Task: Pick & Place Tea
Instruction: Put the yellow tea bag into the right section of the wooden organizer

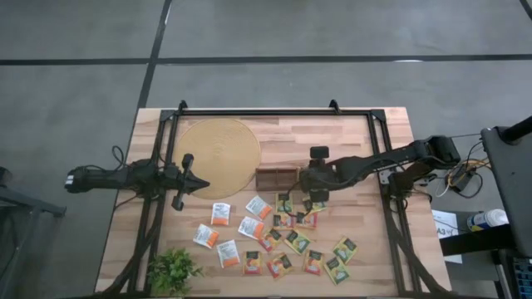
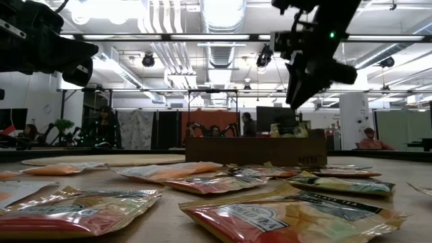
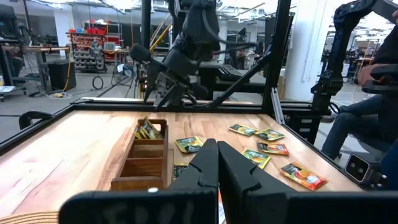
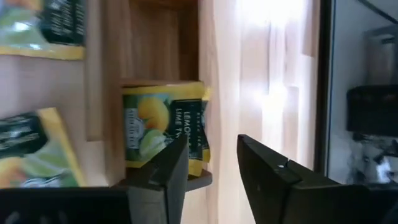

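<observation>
The right end effector (image 4: pixel 208 171) hangs over the tray's (image 1: pixel 268 176) end compartment, fingers parted and empty — a yellow-green sachet (image 4: pixel 165 124) sits inside, apparently just released.

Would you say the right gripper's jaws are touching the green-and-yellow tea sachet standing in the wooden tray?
Apart. The right wrist view shows the right gripper with open jaws, nothing between them; the sachet sits beyond in the tray.
</observation>
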`<state>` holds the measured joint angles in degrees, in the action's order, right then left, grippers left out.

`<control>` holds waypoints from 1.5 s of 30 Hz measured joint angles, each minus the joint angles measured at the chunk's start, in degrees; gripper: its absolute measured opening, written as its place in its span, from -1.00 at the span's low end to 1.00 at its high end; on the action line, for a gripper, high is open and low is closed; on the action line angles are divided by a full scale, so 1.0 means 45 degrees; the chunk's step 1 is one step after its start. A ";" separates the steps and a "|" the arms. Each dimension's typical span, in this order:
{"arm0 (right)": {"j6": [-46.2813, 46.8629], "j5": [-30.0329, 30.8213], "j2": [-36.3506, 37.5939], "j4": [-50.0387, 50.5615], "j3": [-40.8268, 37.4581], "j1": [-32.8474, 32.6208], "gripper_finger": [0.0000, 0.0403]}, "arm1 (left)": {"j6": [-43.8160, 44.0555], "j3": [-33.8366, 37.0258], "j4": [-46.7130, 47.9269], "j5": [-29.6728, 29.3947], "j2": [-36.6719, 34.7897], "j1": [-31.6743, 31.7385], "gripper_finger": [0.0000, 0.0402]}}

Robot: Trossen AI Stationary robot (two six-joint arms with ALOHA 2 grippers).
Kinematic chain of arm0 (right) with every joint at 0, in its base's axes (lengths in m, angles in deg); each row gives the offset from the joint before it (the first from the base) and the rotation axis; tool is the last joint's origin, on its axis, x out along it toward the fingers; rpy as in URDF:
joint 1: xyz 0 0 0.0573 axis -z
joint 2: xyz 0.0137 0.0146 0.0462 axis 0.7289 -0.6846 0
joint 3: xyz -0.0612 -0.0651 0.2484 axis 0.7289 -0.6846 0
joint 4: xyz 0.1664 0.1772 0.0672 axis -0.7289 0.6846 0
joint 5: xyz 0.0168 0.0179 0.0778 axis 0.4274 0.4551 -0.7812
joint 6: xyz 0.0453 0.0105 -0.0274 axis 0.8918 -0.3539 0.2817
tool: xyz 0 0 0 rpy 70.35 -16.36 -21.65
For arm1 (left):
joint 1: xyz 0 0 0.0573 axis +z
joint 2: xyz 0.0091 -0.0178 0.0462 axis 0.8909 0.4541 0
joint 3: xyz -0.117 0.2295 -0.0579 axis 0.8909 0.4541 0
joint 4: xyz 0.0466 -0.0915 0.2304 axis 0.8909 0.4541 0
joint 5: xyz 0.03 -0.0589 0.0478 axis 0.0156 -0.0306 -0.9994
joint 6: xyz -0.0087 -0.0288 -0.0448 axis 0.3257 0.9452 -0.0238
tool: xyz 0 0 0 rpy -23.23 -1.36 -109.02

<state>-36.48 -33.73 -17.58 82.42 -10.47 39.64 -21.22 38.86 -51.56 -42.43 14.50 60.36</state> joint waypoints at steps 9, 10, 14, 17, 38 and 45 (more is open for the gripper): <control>0.0044 -0.3229 0.0286 0.0265 0.1099 -0.0040 -0.55 | 0.0000 0.0000 -0.0005 0.0000 0.0005 -0.0005 -1.00; 0.0035 -0.3290 0.0287 0.0253 0.1096 -0.0019 -0.61 | 0.0000 0.0000 -0.0005 0.0000 0.0005 -0.0005 -1.00; -0.0533 -0.3493 0.0268 0.0263 0.0847 0.0183 -0.90 | 0.0000 0.0000 -0.0005 0.0000 0.0005 -0.0015 -1.00; -0.0853 -0.3693 0.0098 0.0197 0.0712 0.0425 -0.95 | 0.0000 0.0000 -0.0005 0.0000 0.0005 -0.0015 -1.00; -0.1911 -0.5274 -0.1945 -0.0582 0.0556 0.1848 -0.96 | 0.0000 0.0005 0.0000 -0.0005 0.0010 -0.0010 -1.00; -0.1817 -0.5225 -0.2355 -0.0583 0.0459 0.1904 -0.96 | 0.0000 0.0003 -0.0005 -0.0003 0.0010 -0.0010 -1.00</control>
<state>-44.66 -57.24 -28.18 79.80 -8.41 48.21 -21.22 38.88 -51.58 -42.45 14.54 60.31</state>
